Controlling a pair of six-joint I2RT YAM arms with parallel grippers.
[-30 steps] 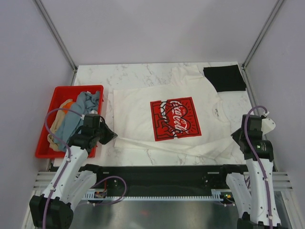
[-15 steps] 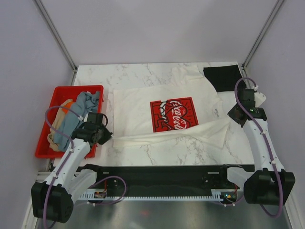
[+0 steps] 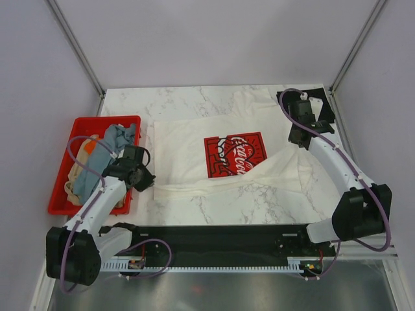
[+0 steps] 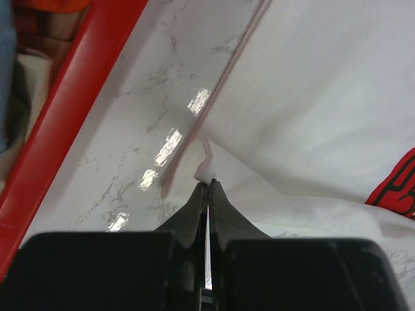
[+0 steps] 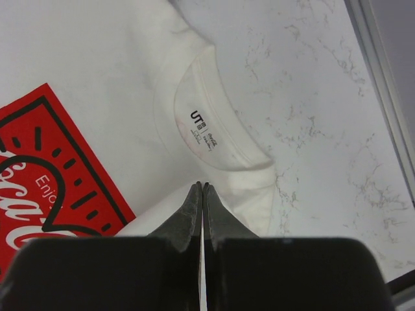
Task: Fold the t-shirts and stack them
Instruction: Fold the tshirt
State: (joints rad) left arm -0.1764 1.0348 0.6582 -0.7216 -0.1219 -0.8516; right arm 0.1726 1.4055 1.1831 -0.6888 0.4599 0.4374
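The left gripper (image 4: pixel 207 184) and right gripper (image 5: pixel 201 186) each pinch the one cream-white t-shirt (image 3: pixel 188 146). One black t-shirt (image 3: pixel 327 110) lies near the right fingers (image 5: pixel 191 207).

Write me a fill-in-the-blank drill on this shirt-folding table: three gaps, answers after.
1. The cream-white t-shirt on the marble table has a ___ rectangular print on its chest.
2. In the top view, the red crate, with a grey-blue shirt in it, stands to the ___ of the cream-white t-shirt.
3. The left gripper and the right gripper both have their jaws ___ on the cream-white t-shirt's cloth.

Missing words: red; left; shut
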